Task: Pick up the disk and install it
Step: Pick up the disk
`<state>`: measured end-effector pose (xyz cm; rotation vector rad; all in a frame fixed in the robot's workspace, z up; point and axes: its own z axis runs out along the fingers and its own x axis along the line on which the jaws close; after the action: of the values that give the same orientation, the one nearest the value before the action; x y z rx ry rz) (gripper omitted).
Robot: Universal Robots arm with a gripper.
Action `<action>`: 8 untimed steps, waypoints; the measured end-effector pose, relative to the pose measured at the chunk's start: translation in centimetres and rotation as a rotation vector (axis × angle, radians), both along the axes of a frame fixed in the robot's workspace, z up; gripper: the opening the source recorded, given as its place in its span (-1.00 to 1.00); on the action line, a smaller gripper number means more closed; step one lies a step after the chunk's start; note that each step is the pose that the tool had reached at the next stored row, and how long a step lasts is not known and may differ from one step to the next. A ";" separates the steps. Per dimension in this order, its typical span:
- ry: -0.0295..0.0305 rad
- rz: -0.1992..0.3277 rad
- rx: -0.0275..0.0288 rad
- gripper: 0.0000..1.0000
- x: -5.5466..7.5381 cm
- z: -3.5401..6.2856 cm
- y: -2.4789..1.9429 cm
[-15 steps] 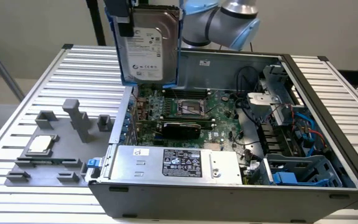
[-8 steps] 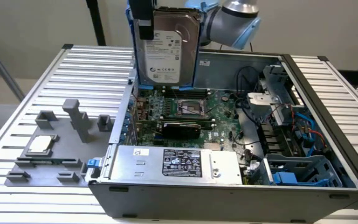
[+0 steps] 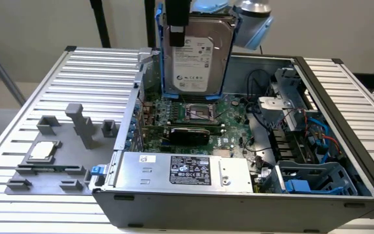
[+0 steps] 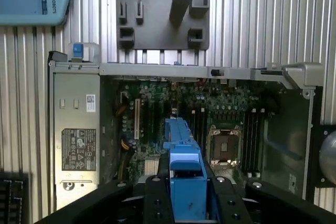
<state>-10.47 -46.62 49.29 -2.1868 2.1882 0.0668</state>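
Disk [image 3: 196,61] hangs upright above far edge of open case [image 3: 239,209] | hand [image 4: 186,195] clenched on its blue carrier [image 4: 182,140], edge-down, likely to slot in | drive cage [image 3: 313,178], case's near corner, looks unfilled

Noted: open case [image 3: 239,209] lying flat on slatted table [image 3: 89,73]. Inside: motherboard [image 3: 229,124] with bare socket [image 3: 198,113]; black-labelled power supply [image 3: 141,170] along the near wall; blue bay [image 3: 317,178] at the exterior view's right, cables [image 3: 322,134] behind it. Beside case, exterior view's left: grey fixture [image 3: 47,179] bearing small silver chip [image 3: 43,150].
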 end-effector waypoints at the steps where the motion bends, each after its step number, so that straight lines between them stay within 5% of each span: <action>1: 0.0000 0.000 0.0000 -1.00 0.4 0.00 -0.20; 8: 0.0000 0.000 0.0000 -1.00 3.0 -0.01 -1.63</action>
<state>-7.44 -48.25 49.28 -2.1867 2.1882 0.0667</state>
